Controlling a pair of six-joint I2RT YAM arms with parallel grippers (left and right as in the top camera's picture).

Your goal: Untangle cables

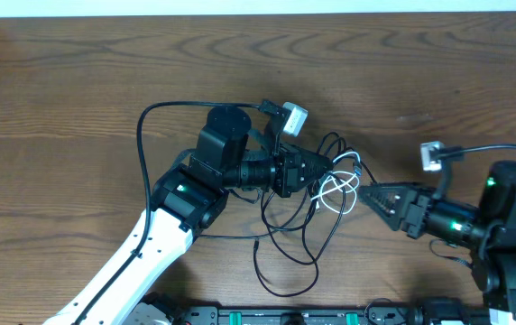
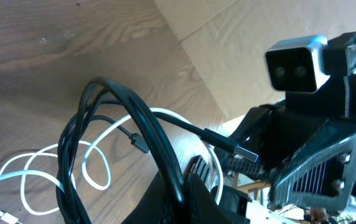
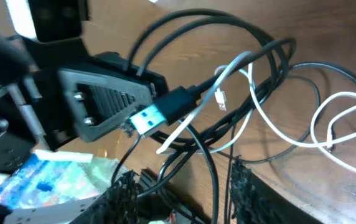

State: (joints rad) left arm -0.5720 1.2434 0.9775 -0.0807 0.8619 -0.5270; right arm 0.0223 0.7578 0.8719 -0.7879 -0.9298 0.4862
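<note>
1. Left gripper [image 1: 326,169], at overhead center, was clamped shut on the black cables [image 2: 159,155].
2. Right gripper [image 1: 363,193], right of center, stood partly open. A black strand ran between its fingers, not pinched.
3. Black cables hung tangled above the table [image 1: 78,90] at center. The white cable [image 1: 335,191] looped between both grippers.

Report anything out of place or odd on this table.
The black cables and white cable hang looped through each other above mid-table, the left gripper shut on the black cables. Nothing spilled or broken shows.
</note>
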